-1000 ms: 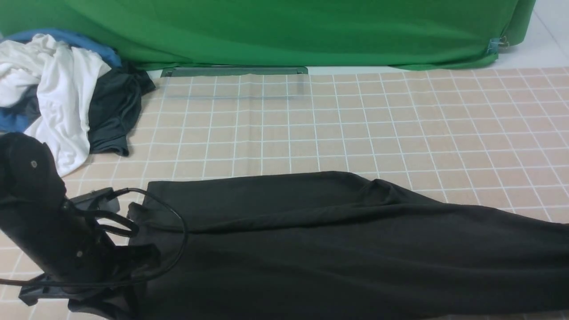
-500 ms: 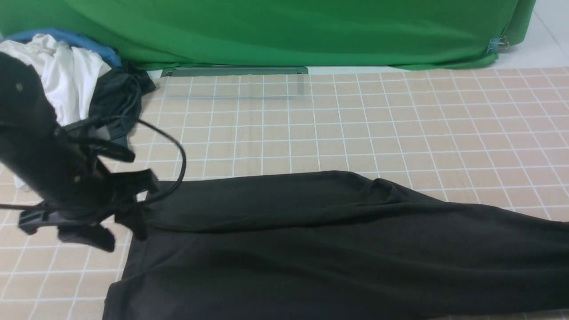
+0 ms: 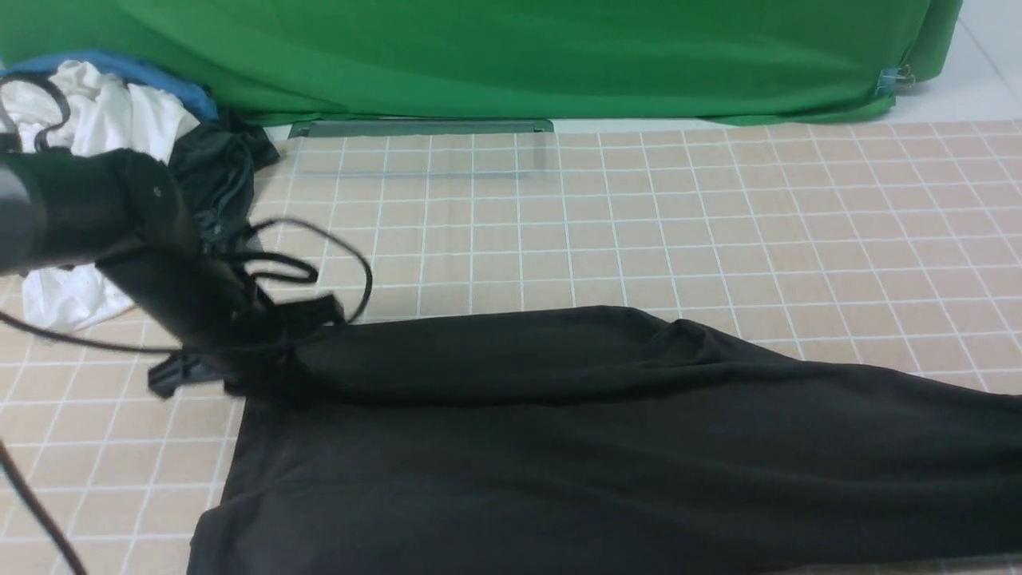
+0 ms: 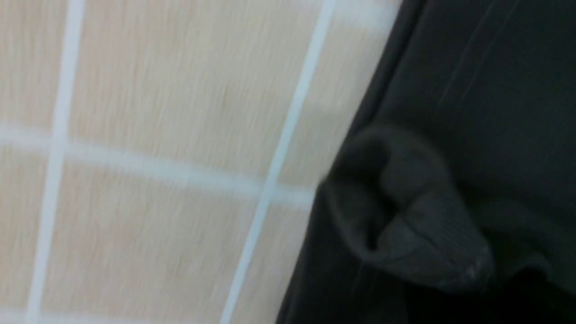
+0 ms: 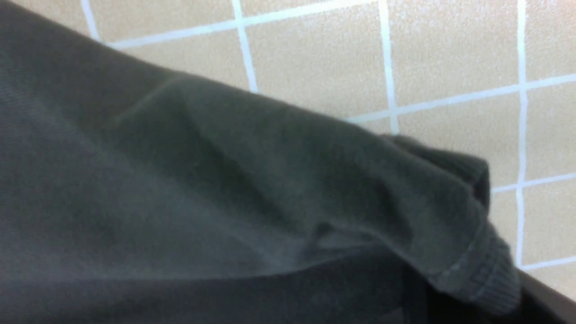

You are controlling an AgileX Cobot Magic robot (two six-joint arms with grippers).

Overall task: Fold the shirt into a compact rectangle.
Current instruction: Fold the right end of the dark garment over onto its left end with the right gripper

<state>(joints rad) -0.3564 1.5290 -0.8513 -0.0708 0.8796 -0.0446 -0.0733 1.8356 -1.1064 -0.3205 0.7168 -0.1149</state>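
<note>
Beige tiled table [image 3: 639, 224] with white grid lines, green backdrop [image 3: 479, 56] behind, black shirt [image 3: 599, 447] lying across, left pincer [image 3: 275, 359] closed at its edge, right pincer unseen

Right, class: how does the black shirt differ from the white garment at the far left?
The black shirt lies spread out flat; the white garment is crumpled. The black shirt fills the near side; the white garment sits far left, bundled with other clothes. Both rest on the tiled table.

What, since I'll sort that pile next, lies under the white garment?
Blue cloth shows beneath the white garment, a dark garment beside it; the left arm hides the pile's lower part.
</note>
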